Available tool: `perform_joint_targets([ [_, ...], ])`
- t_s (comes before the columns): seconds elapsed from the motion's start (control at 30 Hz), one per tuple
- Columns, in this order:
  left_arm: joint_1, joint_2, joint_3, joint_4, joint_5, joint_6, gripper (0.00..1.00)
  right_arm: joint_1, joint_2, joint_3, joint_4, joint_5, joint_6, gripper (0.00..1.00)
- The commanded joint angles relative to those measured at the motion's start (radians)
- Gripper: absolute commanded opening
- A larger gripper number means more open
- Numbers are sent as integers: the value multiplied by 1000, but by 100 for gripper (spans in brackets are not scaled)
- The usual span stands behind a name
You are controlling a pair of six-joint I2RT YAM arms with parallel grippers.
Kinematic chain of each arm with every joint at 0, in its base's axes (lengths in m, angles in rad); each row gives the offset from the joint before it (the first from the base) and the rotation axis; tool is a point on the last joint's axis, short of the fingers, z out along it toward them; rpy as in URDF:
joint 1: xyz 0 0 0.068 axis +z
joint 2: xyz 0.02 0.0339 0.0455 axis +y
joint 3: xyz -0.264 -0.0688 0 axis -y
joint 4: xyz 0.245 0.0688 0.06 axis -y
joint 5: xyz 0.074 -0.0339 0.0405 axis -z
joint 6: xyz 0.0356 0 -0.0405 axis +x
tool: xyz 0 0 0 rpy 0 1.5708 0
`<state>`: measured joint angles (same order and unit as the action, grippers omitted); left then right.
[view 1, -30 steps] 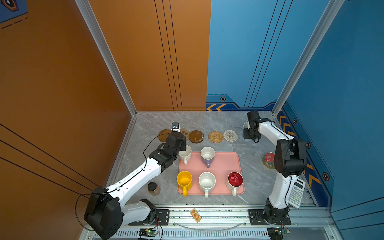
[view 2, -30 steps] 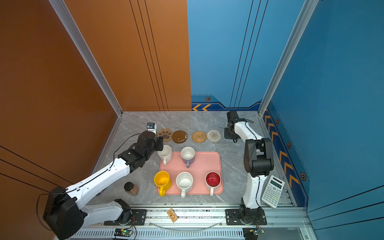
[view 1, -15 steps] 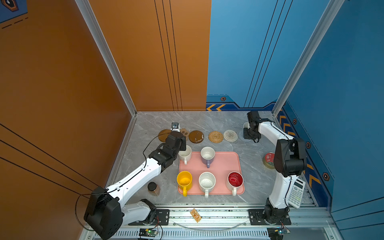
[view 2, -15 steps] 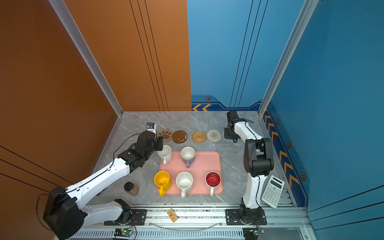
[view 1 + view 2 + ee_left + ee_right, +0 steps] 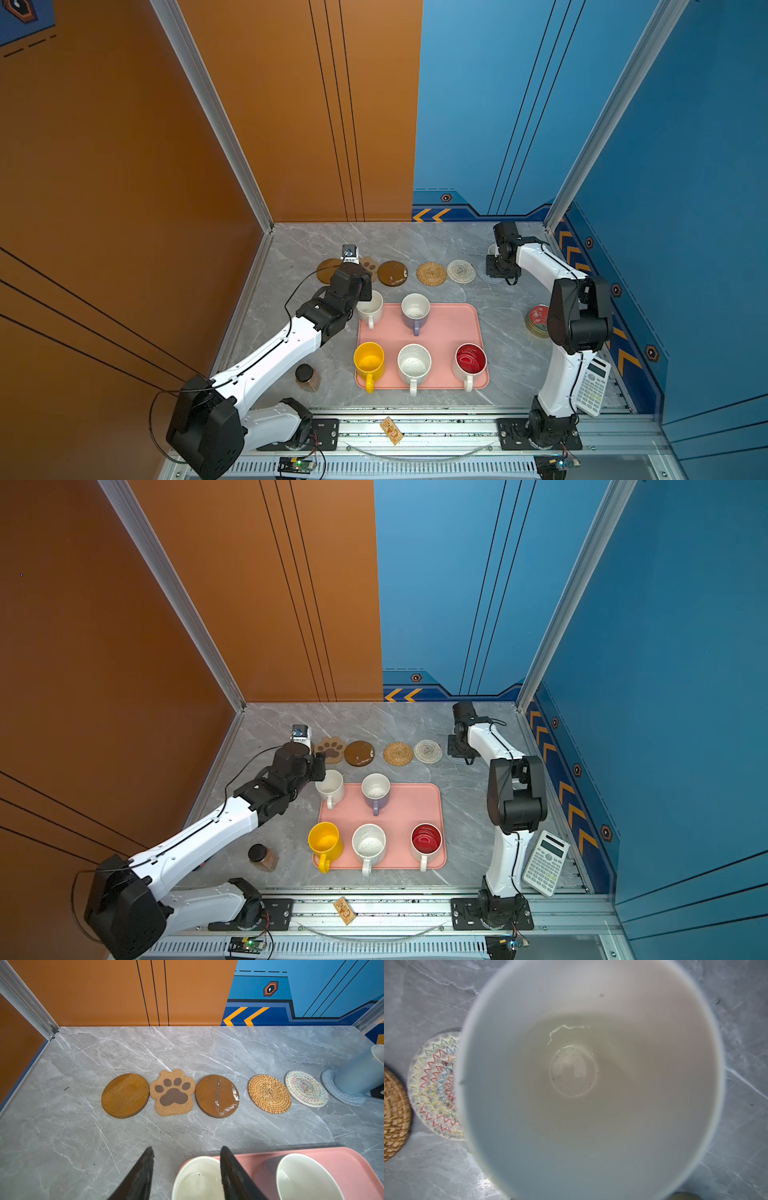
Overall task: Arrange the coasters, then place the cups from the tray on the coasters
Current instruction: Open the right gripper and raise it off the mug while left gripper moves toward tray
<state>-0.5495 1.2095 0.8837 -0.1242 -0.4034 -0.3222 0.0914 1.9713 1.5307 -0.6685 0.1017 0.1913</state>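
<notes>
Coasters (image 5: 431, 273): six, laid in one row on the tabletop (image 5: 187, 1049) at 12 o'clock from the tray (image 5: 449, 330). They lie just beside one another, so that each can take one cup. Count two brown discs (image 5: 125, 1095) (image 5: 217, 1096), one paw (image 5: 172, 1093), one rattan (image 5: 269, 1093), one cream (image 5: 306, 1088) and one blue-grey (image 5: 329, 1081).

Cups (image 5: 369, 843): six. Five stand upright on the tray:
- white cup (image 5: 371, 309) at 10 o'clock
- lavender (image 5: 415, 311) at 12
- yellow (image 5: 368, 361) at 8
- speckled (image 5: 414, 363) at 6
- red-lined (image 5: 471, 359) at 4

The sixth, the blue cup (image 5: 361, 1076), stands on the blue-grey coaster at the 3 o'clock end of the row.

Left gripper (image 5: 187, 1148): spread. It hovers above the white cup, both fingers clear of the rim. Read this as the set-up for a rim pinch; nothing is pinched yet.

Right gripper (image 5: 500, 272): beside the blue cup, with its fingers at the handle. You cannot tell whether it pinches the cup or stands clear.

Other items: one jar (image 5: 307, 377), one red disc (image 5: 538, 320) and one calculator (image 5: 592, 384), all off the tray.
</notes>
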Motion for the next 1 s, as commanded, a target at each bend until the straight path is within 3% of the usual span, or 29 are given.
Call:
perform_joint_targets([
  [0.0, 8, -28, -19, -20, -9, -11, 53, 5, -23, -7, -2, 9, 5, 41],
  [0.23, 11, -43, -27, -22, -10, -11, 52, 5, -95, -22, -20, 30, 12, 63],
  [0.47, 10, -49, -30, -27, -9, -11, 53, 35, -271, -56, -25, 96, 42, 67],
  [0.7, 10, -3, 15, -125, -46, -9, 53, 306, -487, -112, 38, 390, 65, 78],
  [0.97, -14, 39, 99, -267, -59, -8, 54, 487, -631, -295, 280, 414, 265, 79],
])
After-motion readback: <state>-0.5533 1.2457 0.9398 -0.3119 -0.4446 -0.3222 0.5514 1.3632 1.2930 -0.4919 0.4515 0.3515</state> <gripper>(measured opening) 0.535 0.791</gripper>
